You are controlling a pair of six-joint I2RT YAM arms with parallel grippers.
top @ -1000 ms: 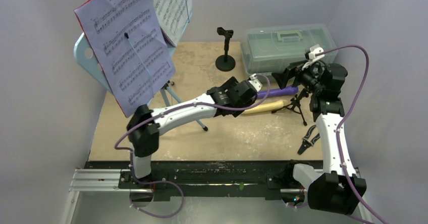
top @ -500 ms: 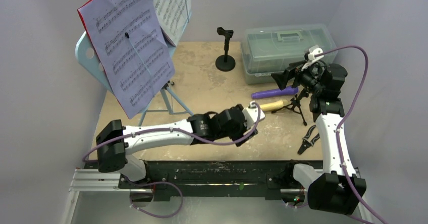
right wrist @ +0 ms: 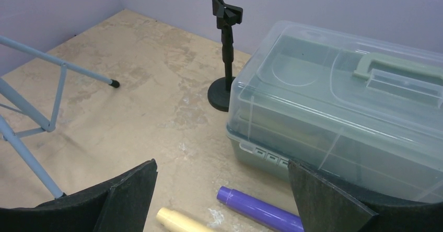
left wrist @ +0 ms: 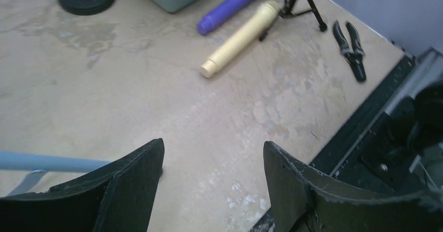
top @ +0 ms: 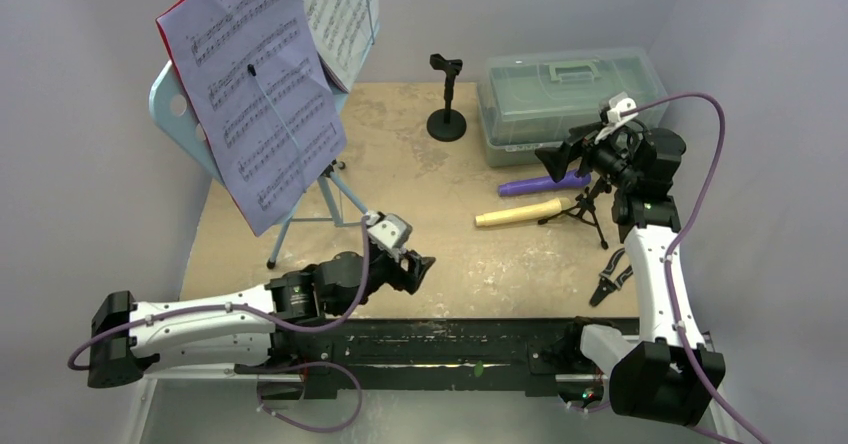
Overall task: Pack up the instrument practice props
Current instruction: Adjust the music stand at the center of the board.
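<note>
Blue music rest (top: 165, 99) on the left, microphones to the right, both pincers empty
Sheet music (top: 260, 94) leans on the rest with a red folder (top: 164, 26) behind it. The left gripper (left wrist: 211, 148) is held high near the front edge of the table (top: 400, 164), just right of the tripod legs, its jaws apart on nothing. The cream microphone (top: 518, 212) and purple microphone (top: 545, 181) lie well apart from it, further right. The right gripper (right wrist: 222, 172), jaws wide and empty, hovers above the purple microphone, near the tripod mic holder (top: 590, 204) and plastic box (top: 570, 84)
</note>
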